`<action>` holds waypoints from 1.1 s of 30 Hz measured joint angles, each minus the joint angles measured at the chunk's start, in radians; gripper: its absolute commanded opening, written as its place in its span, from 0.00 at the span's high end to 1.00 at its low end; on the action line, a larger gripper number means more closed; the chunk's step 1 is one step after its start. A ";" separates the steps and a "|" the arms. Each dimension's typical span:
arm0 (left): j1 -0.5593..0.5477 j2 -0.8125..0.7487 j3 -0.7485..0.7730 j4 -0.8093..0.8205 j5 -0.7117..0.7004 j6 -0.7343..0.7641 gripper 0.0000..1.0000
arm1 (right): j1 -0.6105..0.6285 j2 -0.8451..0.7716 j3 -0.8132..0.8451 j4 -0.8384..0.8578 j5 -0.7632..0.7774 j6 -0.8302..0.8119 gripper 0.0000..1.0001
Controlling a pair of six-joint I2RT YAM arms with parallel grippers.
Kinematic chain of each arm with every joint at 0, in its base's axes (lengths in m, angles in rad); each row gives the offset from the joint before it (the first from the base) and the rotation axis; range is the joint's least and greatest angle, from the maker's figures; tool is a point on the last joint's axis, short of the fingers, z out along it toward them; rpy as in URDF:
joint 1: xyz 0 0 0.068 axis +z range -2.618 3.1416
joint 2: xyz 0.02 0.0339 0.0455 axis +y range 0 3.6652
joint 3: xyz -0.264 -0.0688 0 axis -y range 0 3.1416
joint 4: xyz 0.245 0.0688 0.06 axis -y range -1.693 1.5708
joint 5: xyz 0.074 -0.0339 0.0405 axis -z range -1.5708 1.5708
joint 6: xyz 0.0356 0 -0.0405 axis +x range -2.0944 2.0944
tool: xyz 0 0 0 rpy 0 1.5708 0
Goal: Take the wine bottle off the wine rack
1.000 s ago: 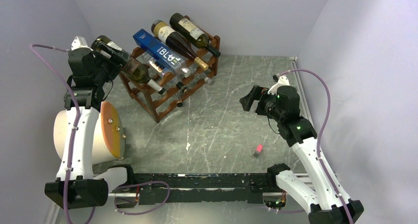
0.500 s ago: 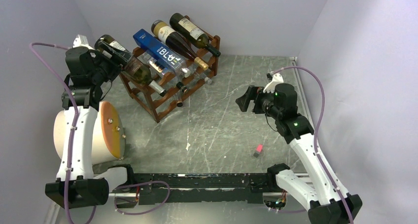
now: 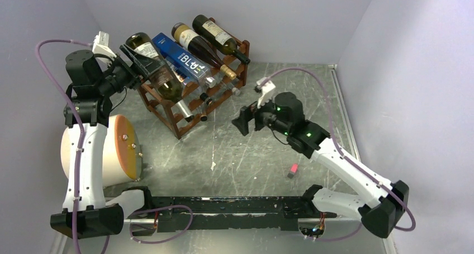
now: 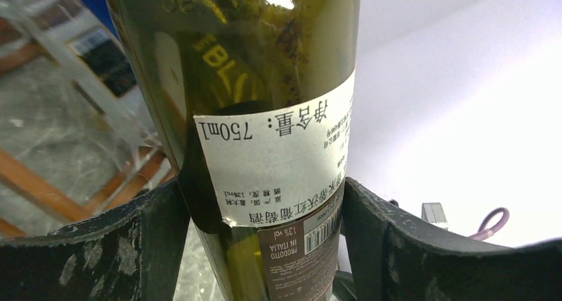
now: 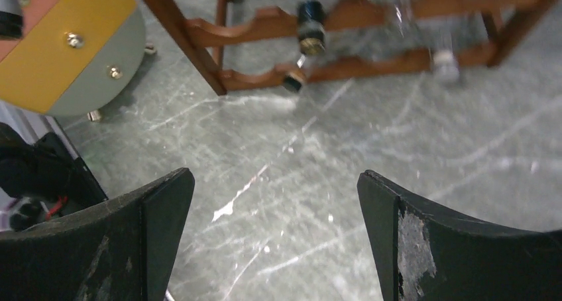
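The reddish-brown wine rack point(image 3: 184, 115) stands at the back left with several bottles and a blue box on it. My left gripper point(image 3: 133, 68) is shut on the body of a green wine bottle point(image 3: 158, 75), held tilted above the rack's left end, neck pointing down to the right. In the left wrist view the bottle point(image 4: 265, 102) fills the frame between my fingers point(image 4: 149, 238). My right gripper point(image 3: 245, 121) is open and empty, well above the floor just right of the rack. The right wrist view shows the rack's lower rails point(image 5: 371, 65) ahead.
A white and orange cylinder point(image 3: 120, 150) sits beside the left arm and shows in the right wrist view point(image 5: 66, 49). A small red object point(image 3: 293, 169) lies on the grey marbled floor. Walls close in at left, back and right.
My left gripper has swung the green bottle up and to the right over the rack. My right arm has reached left toward the rack, gripper still open.
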 measured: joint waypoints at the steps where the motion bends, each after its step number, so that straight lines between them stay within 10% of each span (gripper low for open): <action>1: 0.000 0.003 0.000 0.004 0.028 0.000 0.93 | 0.032 0.014 0.010 0.019 0.016 -0.026 0.00; 19: 0.000 0.019 -0.024 -0.018 0.314 0.045 0.93 | 0.333 0.058 -0.076 0.428 -0.115 -1.402 0.00; 33: 0.000 0.041 -0.030 -0.106 0.331 0.112 0.93 | 0.536 0.279 0.053 0.499 -0.054 -1.908 0.05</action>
